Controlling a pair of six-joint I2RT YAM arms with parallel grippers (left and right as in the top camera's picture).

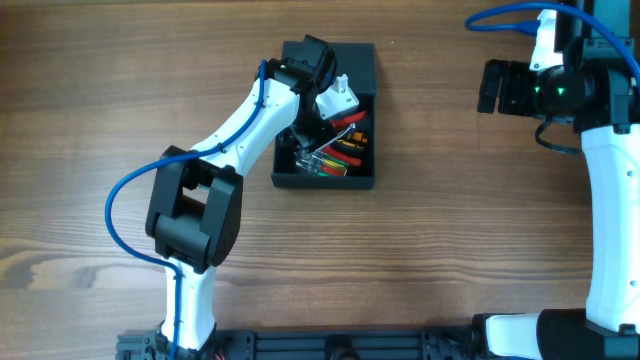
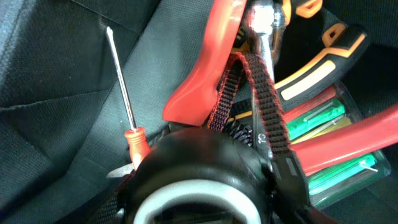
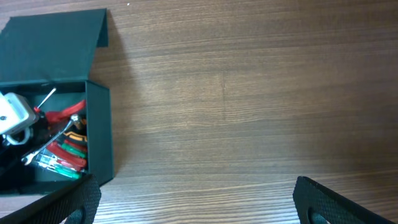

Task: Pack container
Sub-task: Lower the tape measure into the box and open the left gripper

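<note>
The dark teal-grey container (image 1: 326, 181) stands open at mid-table, its lid (image 1: 352, 58) folded back; it also shows in the right wrist view (image 3: 99, 130). Inside lie red-handled pliers (image 2: 205, 74), a small red screwdriver (image 2: 124, 99), an orange-black handled tool (image 2: 317, 68) and a clear pack of green and red screwdrivers (image 2: 329, 115). My left gripper (image 1: 318, 98) reaches down into the box. It is open at a black round tool with a white ring (image 2: 199, 180) and a black-red strap (image 2: 267, 106). My right gripper (image 3: 199, 211) is open and empty over bare table, far right of the box.
The wooden table (image 1: 450, 250) surrounds the box. The right arm's base (image 1: 610, 200) stands at the right edge, the left arm's base (image 1: 232, 343) at the front left. A blue cable (image 1: 120, 210) loops beside the left arm.
</note>
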